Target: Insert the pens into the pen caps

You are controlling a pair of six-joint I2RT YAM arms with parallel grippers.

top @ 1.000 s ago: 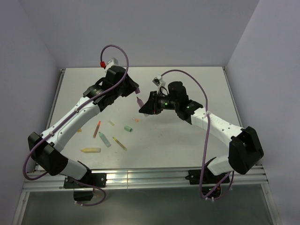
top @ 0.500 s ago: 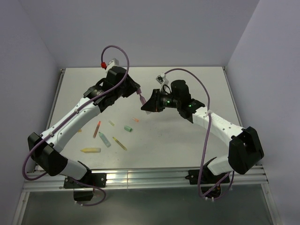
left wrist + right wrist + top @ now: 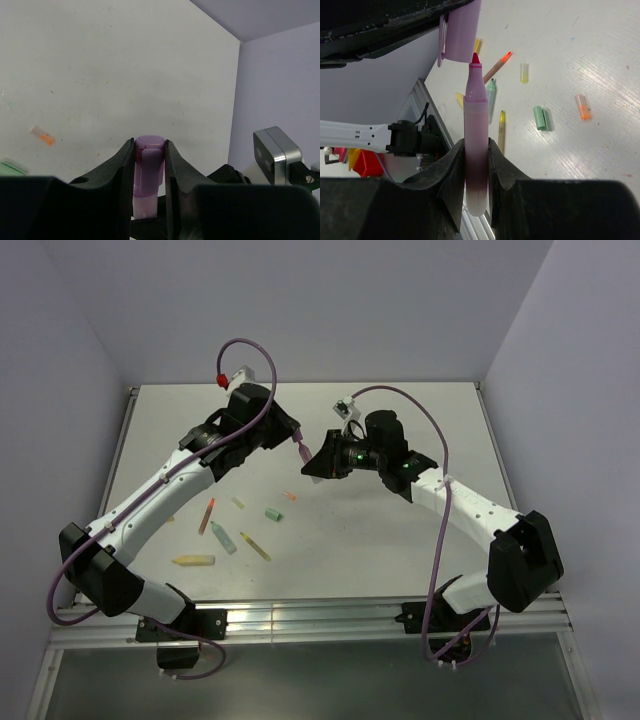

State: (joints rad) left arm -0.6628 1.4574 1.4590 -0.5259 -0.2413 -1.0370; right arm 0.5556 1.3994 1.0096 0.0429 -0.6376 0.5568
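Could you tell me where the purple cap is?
Right wrist view, top centre: the purple cap, clamped in the left fingers, directly above the purple pen in the right fingers.

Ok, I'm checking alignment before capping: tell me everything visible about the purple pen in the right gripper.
The purple pen is slim glossy plastic, lilac fading to whitish at its rear, with a tapered neck and red tip. Uncapped, its rear half is clamped in the right gripper, tip at the mouth of the purple cap; entry unclear.

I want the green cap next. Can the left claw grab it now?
Probably not yet: the left claw is shut on the purple cap. The green cap lies uncovered on the table.
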